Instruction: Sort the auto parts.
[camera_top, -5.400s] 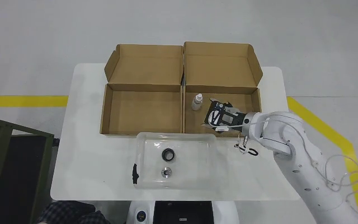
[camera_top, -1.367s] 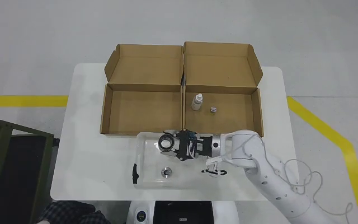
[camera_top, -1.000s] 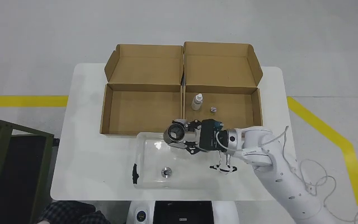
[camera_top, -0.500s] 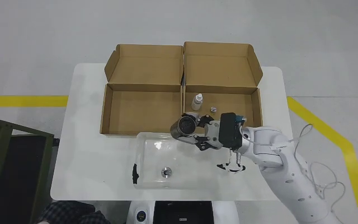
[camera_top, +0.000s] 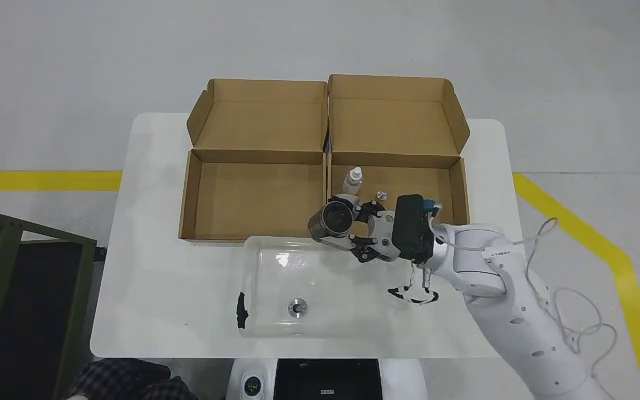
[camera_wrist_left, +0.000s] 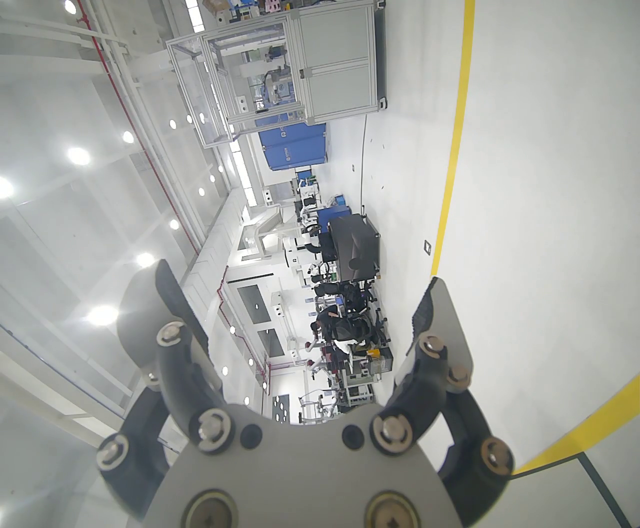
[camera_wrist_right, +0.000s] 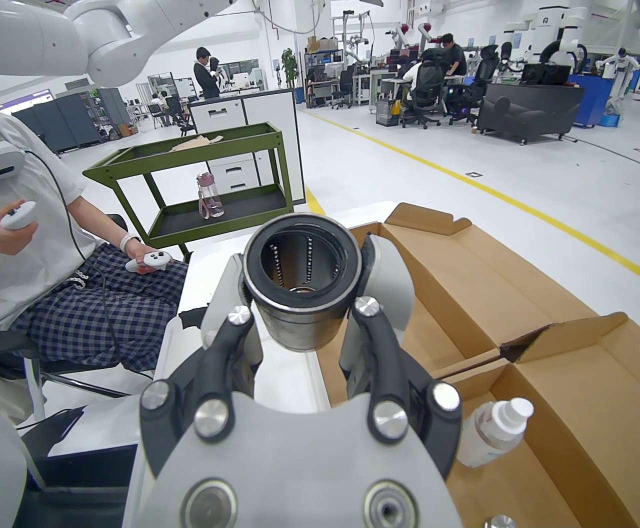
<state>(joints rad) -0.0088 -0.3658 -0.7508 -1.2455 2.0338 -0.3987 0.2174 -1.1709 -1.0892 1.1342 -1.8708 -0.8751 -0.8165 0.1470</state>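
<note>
My right gripper (camera_top: 350, 224) (camera_wrist_right: 305, 280) is shut on a dark metal cylinder bearing (camera_top: 335, 217) (camera_wrist_right: 295, 310), hollow end facing outward. It hangs high above the near wall where the two open cardboard boxes meet. The left box (camera_top: 250, 200) (camera_wrist_right: 450, 280) shows a bare floor. The right box (camera_top: 435, 190) (camera_wrist_right: 555, 400) holds a white bottle (camera_top: 352, 180) (camera_wrist_right: 492, 430) and a small metal part (camera_top: 380, 193). A clear plastic tray (camera_top: 340, 295) in front holds a small round metal part (camera_top: 296, 309). My left gripper (camera_wrist_left: 300, 290) is open with nothing between its fingers, facing the room.
A black piece (camera_top: 241, 310) sits at the tray's left edge. The white table (camera_top: 150, 250) has free room to the left of the boxes and tray. A dark green cart (camera_top: 30, 300) stands beside the table's left side.
The right gripper left the right box, where a small metal part now lies, went to the tray, shut on the bearing and carried it up to the boxes' near wall.
</note>
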